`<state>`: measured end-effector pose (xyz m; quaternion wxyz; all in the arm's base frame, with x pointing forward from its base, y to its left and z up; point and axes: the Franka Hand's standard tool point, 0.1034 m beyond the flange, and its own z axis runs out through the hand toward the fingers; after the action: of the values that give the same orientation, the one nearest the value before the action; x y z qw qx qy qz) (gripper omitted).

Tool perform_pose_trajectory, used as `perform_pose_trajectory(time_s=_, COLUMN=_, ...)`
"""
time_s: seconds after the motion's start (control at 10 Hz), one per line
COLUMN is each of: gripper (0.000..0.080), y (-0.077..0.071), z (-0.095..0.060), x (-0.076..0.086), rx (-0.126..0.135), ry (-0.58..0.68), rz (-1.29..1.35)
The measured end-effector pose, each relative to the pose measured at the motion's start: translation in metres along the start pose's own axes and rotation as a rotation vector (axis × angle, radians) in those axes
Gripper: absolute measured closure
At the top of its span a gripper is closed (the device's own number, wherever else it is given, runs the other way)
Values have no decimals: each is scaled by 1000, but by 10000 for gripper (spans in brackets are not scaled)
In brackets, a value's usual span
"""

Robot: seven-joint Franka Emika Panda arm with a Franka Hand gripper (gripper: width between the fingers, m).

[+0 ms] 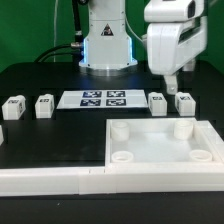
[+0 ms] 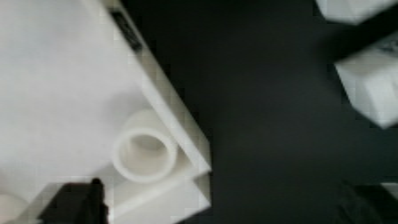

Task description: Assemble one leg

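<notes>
Four small white legs with tags stand on the black table: two at the exterior view's left (image 1: 12, 107) (image 1: 44, 104) and two at its right (image 1: 158, 102) (image 1: 185, 101). The large white panel (image 1: 160, 146) with round corner sockets lies in front of the right pair. My gripper (image 1: 172, 86) hangs above the right pair of legs, apart from them. In the wrist view my gripper (image 2: 222, 205) is open and empty, its dark fingers (image 2: 71, 203) wide apart. Below it are the panel's corner (image 2: 71, 80) with one socket (image 2: 146, 150) and two blurred legs (image 2: 370, 85) (image 2: 365, 8).
The marker board (image 1: 104, 98) lies between the two pairs of legs. A white L-shaped fence (image 1: 50, 178) runs along the front and around the panel. The robot's base (image 1: 106, 45) stands at the back.
</notes>
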<state>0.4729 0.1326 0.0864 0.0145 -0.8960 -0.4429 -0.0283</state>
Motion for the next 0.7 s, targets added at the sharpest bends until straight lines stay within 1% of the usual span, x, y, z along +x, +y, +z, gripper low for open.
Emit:
perform_pose_trajectory(time_s=0.1, gripper=150, y=-6, z=2, x=5, rx=2, ry=5, rz=110)
perform_pose_trajectory(time_s=0.2, gripper=150, y=-3, z=8, x=1, rx=9, ry=27, rz=169)
perform_pose_trajectory(time_s=0.5, gripper=150, y=-7, z=10, x=1, rx=29, ry=30, rz=481)
perform_pose_trajectory(time_s=0.6, gripper=150, y=-15, z=18, x=1, rx=31, ry=45, rz=608)
perform_pose_trajectory(time_s=0.7, gripper=150, y=-27, z=26, x=-2, rx=44, ry=36, rz=723)
